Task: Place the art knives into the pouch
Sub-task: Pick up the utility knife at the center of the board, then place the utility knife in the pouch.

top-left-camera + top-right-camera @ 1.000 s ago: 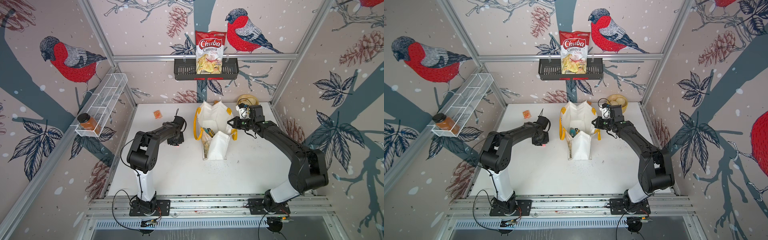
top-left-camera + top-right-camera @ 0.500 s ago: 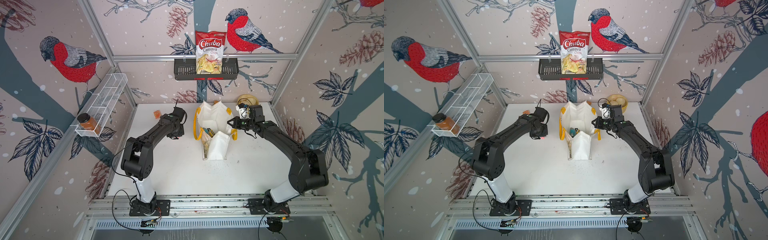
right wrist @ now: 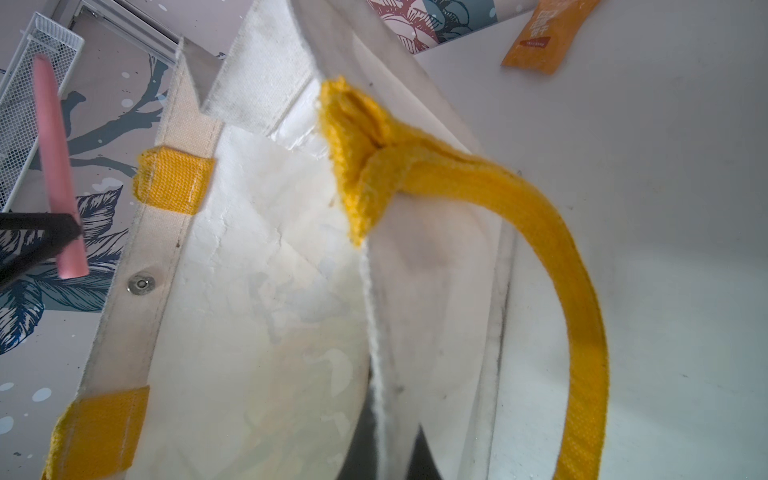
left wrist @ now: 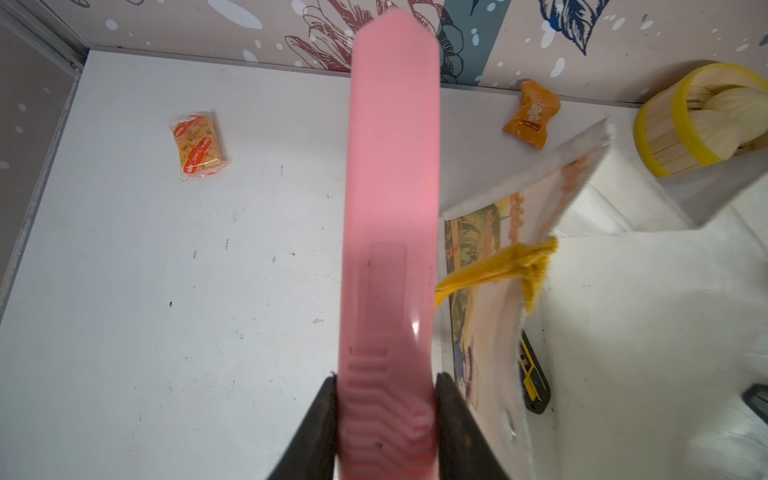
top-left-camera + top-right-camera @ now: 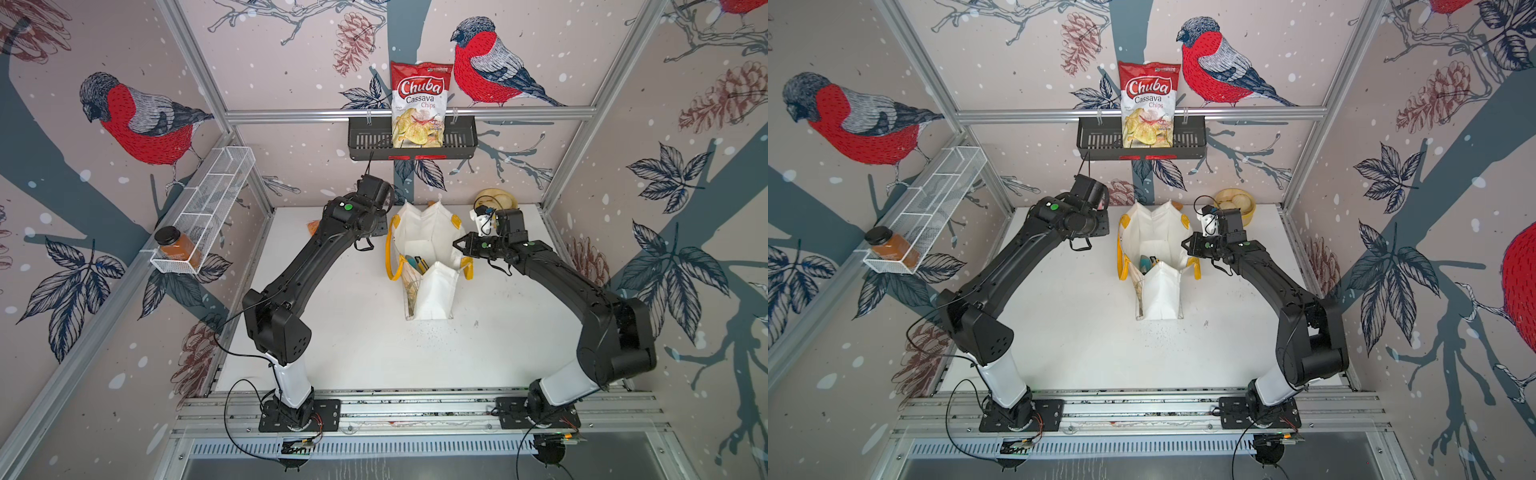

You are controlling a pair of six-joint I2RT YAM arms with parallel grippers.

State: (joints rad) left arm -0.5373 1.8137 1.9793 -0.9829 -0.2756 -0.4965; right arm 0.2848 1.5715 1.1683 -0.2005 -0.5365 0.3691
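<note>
A pink art knife (image 4: pixel 390 208) sticks out lengthwise from my left gripper (image 4: pixel 385 382), whose two black fingers are shut on its ribbed end. The right wrist view shows that knife (image 3: pixel 56 166) in the air beyond the pouch's far rim. In both top views the left gripper (image 5: pixel 376 228) hovers just left of the white pouch (image 5: pixel 424 232), which stands open with yellow handles. My right gripper (image 5: pixel 457 245) is shut on the pouch's right rim (image 3: pixel 376 365), pulling it wide. A teal knife and a yellow-black knife (image 4: pixel 534 374) lie inside the pouch.
Two orange snack packets (image 4: pixel 199 143) (image 4: pixel 532 114) lie on the white table near the back wall. A yellow-rimmed wooden tub (image 5: pixel 496 199) stands behind the right gripper. A chips bag (image 5: pixel 417 104) sits in a black wall basket, and a jar (image 5: pixel 178 247) in a white wire shelf.
My left arm has risen from the table and swung back and right toward the pouch's mouth, carrying the pink knife. The right arm and the pouch have stayed put.
</note>
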